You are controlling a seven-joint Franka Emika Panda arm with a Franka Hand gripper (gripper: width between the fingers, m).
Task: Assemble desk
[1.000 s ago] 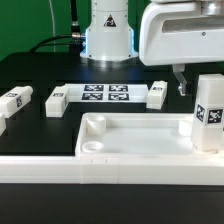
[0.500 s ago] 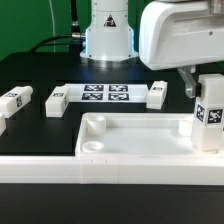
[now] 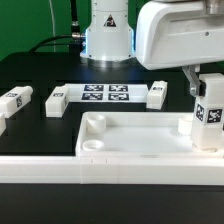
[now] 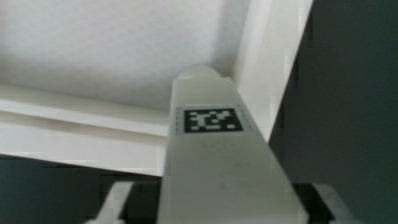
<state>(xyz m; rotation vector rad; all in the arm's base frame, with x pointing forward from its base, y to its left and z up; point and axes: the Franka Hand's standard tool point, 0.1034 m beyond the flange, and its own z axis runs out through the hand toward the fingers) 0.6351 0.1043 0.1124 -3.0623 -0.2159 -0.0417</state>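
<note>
Marker board (image 3: 106, 94) on a black table (image 3: 40, 125).
Green backdrop (image 3: 25, 25) behind the marker board, toward the exterior view's left; a long white bar (image 3: 40, 168) well in front of it.

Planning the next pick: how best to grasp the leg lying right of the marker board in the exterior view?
Pinch the leg across its long sides at mid-length, coming from above: it lies flat on the table, with both sides free.
</note>
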